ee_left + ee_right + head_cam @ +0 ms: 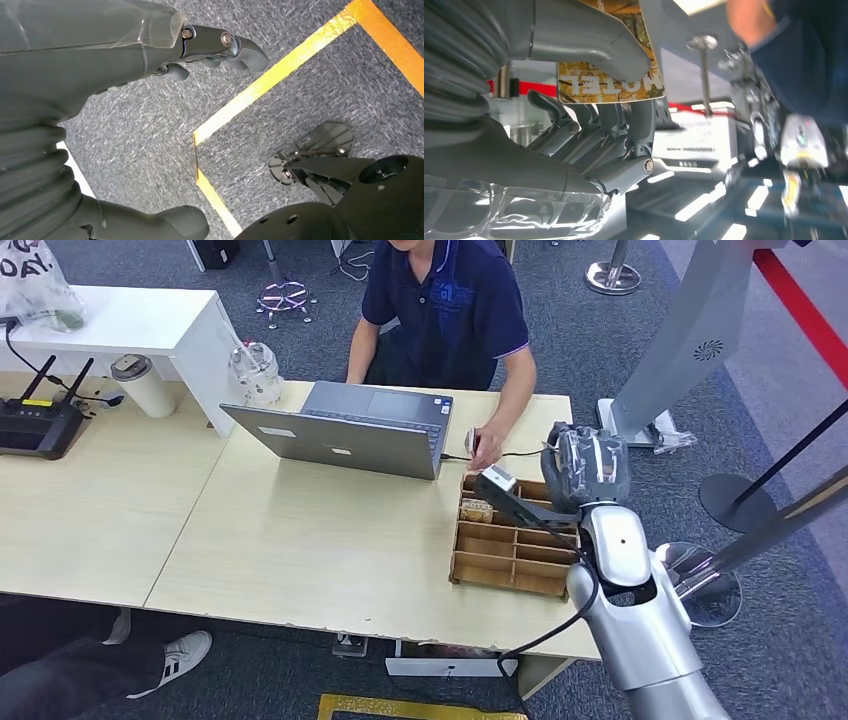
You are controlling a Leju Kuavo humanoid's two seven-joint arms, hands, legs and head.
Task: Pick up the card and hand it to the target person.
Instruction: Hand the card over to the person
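- Grey carpet with yellow tape lies under our left robot hand, which hangs low by our side. It holds nothing, and its fingers look a bit curled, but we cannot tell for sure if it is spread or closed.
- Our right robot hand is up over the far end of the wooden tray on the pale surface.
- It pinches the card, a picture card with yellow leaves, between the thumb and the dark fingers. So the card is out of the tray and up in the air.
- Past the tray sits a grey laptop, and behind it a person in a dark blue shirt, with one hand near the laptop's corner.
- We think the job now is to bring the card over to that person.
- To do it well, we should keep the pinch tight, move slowly, and stay above the laptop and its cable.
- We should let go only once the person has hold of the card.
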